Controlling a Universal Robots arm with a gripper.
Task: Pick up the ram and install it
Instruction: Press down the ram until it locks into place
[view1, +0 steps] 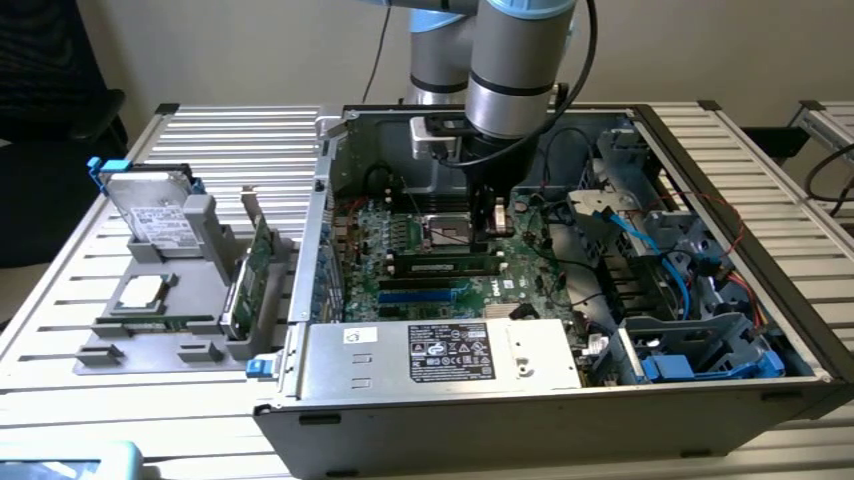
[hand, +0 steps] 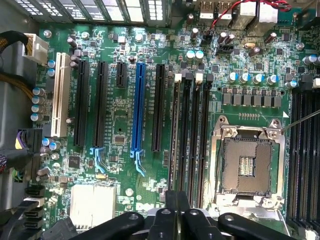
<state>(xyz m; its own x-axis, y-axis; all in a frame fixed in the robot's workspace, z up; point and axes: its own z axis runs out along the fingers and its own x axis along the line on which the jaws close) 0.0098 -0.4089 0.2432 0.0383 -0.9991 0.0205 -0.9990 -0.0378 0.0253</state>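
Observation:
The ram (view1: 447, 267), a long narrow stick with dark chips, stands in a black memory slot of the motherboard (view1: 400, 240) inside the open computer case. My gripper (view1: 491, 230) hangs just above the board, by the CPU socket (view1: 451, 235) and over the ram's end towards the exterior view's right. In the wrist view the two black fingers (hand: 171, 202) stand pressed together over the row of memory slots (hand: 189, 135), beside the open CPU socket (hand: 247, 165). My gripper (hand: 176, 197) is shut and I see nothing between its fingers.
The case walls, power supply (view1: 447, 352) and drive cages with blue cables (view1: 681, 290) ring the board. On the exterior view's left, a grey fixture (view1: 187, 345) carries a hard drive (view1: 154, 215), a CPU (view1: 140, 292), a green expansion card (view1: 247, 280) and a narrow green strip (view1: 154, 322).

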